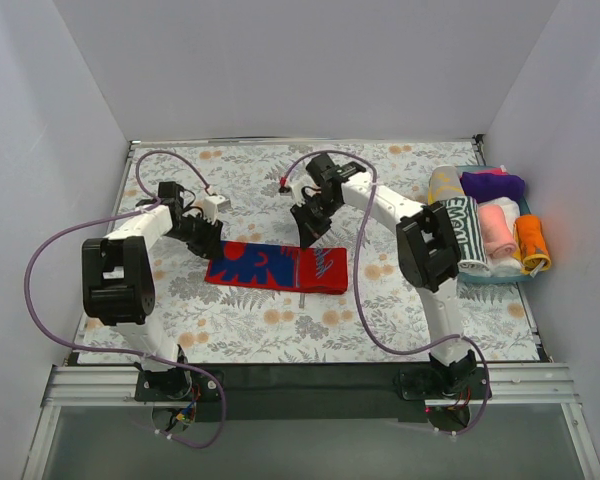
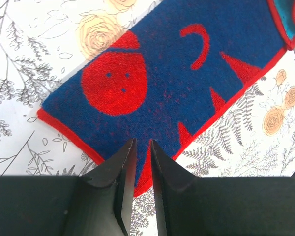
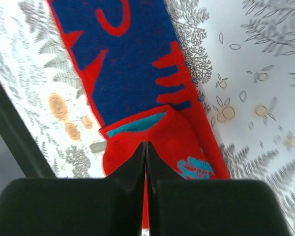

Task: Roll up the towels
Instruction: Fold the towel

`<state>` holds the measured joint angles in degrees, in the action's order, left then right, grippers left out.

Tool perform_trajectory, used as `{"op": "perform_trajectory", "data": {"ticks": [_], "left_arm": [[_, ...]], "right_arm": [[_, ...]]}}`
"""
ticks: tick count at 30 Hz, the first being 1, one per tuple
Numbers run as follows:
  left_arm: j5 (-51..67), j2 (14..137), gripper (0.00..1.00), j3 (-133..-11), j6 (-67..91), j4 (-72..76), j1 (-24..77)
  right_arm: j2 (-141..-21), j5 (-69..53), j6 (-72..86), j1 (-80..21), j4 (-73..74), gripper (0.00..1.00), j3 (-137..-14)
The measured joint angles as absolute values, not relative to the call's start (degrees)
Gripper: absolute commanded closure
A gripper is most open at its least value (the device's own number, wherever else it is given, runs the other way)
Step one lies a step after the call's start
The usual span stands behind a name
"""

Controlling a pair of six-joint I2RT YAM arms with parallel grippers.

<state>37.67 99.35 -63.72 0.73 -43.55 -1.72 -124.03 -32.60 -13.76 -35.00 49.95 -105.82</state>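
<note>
Crosswise, the towel [image 1: 275, 268] runs toward the right edge, where our closed right gripper [image 3: 145, 144] hangs over its folded end; left gripper [image 2: 143, 141] barely parted.

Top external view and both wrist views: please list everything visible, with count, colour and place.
red and blue towel: one, red with dark blue pattern, flat at table centre, right end folded, teal underside
rolled towels: about six, beige, purple, green-striped, pink, white, orange, in the tray
tray: one, teal, table's right side
table covering: one, white with flowers and ferns, under everything
cables: two, purple, one looping along each arm
left gripper: one, black, fingers slightly apart over towel's left end
right gripper: one, black, shut above towel's folded end
</note>
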Motion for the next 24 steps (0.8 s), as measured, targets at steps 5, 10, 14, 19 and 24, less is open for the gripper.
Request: {"op": "perform_trajectory", "data": {"ticks": [5, 10, 14, 19, 24], "left_arm": [[37.5, 99.3, 0.85, -63.5, -0.8, -44.4, -0.4], [35.9, 99.2, 0.87, -61.7, -1.0, -44.6, 2.5], [34.0, 99.8, 0.88, -61.0, 0.5, -44.9, 3.5], [32.4, 103.6, 0.89, -62.3, 2.4, -45.1, 3.2], [33.1, 109.9, 0.87, -70.6, 3.0, -46.5, 3.2]], "right_arm": [[-131.8, -31.0, -13.5, -36.0, 49.4, 0.92, -105.8], [-132.6, -31.8, -12.0, -35.5, 49.2, 0.86, -106.7], [-129.5, -31.7, -11.7, -34.0, 49.3, 0.73, -105.4], [-119.3, -28.7, -13.1, -29.8, 49.1, 0.72, -99.5], [-117.1, -26.1, -14.6, -26.3, 48.4, 0.71, -92.8]]}}
